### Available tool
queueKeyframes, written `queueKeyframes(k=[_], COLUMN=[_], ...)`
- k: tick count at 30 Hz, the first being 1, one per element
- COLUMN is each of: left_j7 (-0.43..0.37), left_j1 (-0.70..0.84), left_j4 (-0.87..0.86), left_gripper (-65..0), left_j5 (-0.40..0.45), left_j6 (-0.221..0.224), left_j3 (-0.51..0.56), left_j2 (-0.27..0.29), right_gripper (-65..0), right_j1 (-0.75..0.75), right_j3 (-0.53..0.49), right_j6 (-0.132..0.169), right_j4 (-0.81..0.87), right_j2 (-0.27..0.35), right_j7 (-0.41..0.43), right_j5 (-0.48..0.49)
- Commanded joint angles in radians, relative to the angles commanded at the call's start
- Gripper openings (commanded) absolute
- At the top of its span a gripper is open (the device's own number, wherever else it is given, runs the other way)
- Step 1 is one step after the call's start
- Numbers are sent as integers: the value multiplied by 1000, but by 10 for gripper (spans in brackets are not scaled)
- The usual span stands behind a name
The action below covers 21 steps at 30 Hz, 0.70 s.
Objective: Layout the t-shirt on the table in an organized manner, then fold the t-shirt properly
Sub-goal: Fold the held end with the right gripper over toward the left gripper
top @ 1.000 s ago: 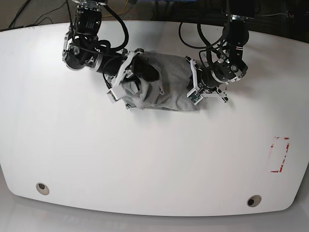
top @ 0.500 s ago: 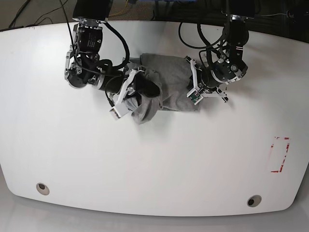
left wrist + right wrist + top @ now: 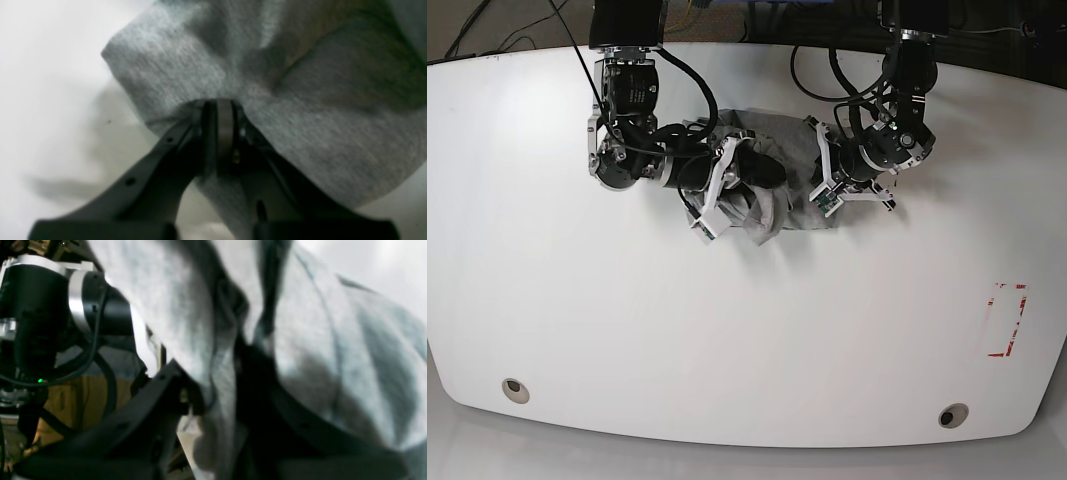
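While one t-shirt (image 3: 772,185) lay bunched near the table's (image 3: 727,340) far edge, two arms worked it from either side, evidently to spread the cloth before any fold. At the left of the base view, the right gripper (image 3: 727,195) reached across the garment with grey fabric draped over its fingers; the right wrist view showed cloth running down between the dark fingers, and it appeared to be pinching a fold, though blur left the grip less than certain. That hold was carrying the cloth across the shirt, toward the left gripper. At centre, the shirt sat crumpled and doubled over itself, not yet laid flat. To the right, the left gripper (image 3: 827,190) was clamped on the shirt's edge, its pads pressed together over a tuck of fabric in the left wrist view, likely anchoring that side. Farther right, a red dashed rectangle (image 3: 1007,320) marked the tabletop. Two round grommets, one at the near left (image 3: 514,388) and one at the near right (image 3: 952,415), were counted.
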Motion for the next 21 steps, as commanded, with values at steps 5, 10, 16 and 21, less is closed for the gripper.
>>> queueKeyframes(k=[5, 10, 16, 21], left_j7=[0, 0, 0, 0], left_j1=[0, -2, -2, 0], left_j4=[2, 2, 12, 72], left_gripper=[-615, -615, -615, -615], left_j5=[0, 0, 0, 0], left_j6=[0, 0, 0, 0], left_j3=[0, 0, 0, -2], left_j2=[0, 0, 0, 0], right_gripper=[-389, -280, -197, -197], right_j1=[23, 64, 107, 129], right_j3=[-2, -31, -44, -31], right_j6=[-3, -3, -3, -3], right_j4=[-3, -40, -60, -43], right_j2=[-3, -5, 2, 63], right_j7=[0, 0, -3, -5], right_j5=[-2, -2, -2, -2])
